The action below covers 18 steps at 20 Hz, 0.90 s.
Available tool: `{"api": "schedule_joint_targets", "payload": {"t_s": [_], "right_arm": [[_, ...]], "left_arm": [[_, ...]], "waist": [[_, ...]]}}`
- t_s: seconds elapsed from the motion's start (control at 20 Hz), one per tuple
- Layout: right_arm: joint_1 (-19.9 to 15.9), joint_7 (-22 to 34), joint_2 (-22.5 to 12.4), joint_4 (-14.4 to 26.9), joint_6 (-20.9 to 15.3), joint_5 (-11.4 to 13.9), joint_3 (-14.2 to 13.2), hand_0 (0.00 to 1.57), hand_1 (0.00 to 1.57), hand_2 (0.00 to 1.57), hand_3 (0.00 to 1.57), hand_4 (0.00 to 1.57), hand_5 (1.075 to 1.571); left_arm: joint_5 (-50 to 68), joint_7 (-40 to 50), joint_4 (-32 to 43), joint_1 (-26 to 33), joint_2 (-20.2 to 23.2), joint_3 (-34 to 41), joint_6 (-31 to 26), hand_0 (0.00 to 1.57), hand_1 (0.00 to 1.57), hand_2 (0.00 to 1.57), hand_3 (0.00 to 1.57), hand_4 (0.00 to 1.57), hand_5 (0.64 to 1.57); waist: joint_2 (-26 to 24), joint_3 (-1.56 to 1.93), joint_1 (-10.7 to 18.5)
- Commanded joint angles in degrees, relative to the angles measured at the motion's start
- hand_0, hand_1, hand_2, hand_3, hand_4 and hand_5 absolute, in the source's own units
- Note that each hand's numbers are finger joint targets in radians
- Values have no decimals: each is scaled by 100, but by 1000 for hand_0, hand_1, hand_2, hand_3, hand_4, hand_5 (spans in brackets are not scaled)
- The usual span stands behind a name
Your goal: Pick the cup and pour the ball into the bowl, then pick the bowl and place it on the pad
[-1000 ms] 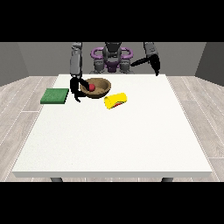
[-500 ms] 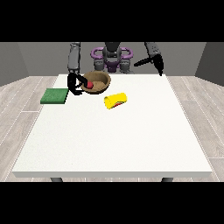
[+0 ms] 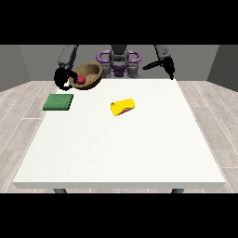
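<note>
Bowl: the brown, round wooden-looking bowl (image 3: 87, 74) is lifted off the table and tilted, above the far left corner, beyond the pad.
Ball: a small red ball (image 3: 81, 79) sits inside the bowl, so the pouring looks done.
Hand at the view's left: the black hand (image 3: 62, 78) is at the bowl's left rim, fingers curled round the edge, carrying it.
Hand at the view's right: the other black hand (image 3: 168, 66) hangs above the far right edge, holding nothing; whether its fingers are open or curled I cannot tell.
Cup: the yellow cup (image 3: 122, 107) lies on its side near mid-table, well apart from both hands.
Pad: the flat green square pad (image 3: 58, 102) lies at the left side, near and below the bowl.
Handling: the bowl is probably stiff and light; a rim hold suits it, but the tilt could let the ball roll out, so levelling matters.
Surface: large white table (image 3: 121, 153), smooth and flat.
Room: grey walls, pale plank floor.
</note>
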Motion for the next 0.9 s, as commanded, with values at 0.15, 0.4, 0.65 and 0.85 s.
{"api": "schedule_joint_targets", "payload": {"t_s": [0.15, 0.4, 0.65, 0.85], "right_arm": [[-97, -104, -797, 93, 609, -392, -506, 1571, 1571, 1571, 1571, 1062, 1560], [-253, 42, -876, -10, 791, -621, -627, 1571, 1571, 1571, 1571, 1078, 1559], [-364, -864, -1843, 792, 1507, -995, -1368, 1571, 1571, 1571, 1366, 1031, 1562], [-211, -1657, -2155, 1214, 1862, -813, -1398, 1571, 1571, 1571, 1192, 1008, 1567]], "left_arm": [[-39, -339, -126, -116, -74, -88, 169, 0, 0, 0, 0, 0, 1567], [-144, -816, 299, -273, -113, 1, 512, 0, 0, 0, 0, 0, 1566], [-376, -709, -688, -696, -202, -337, 673, 0, 0, 0, 0, 0, 1565], [-631, -212, -1470, -608, -627, -772, 962, 0, 0, 0, 0, 0, 1565]], "waist": [[585, 4, 109], [908, 2, -132], [2129, 13, 324], [2453, 23, 417]]}}
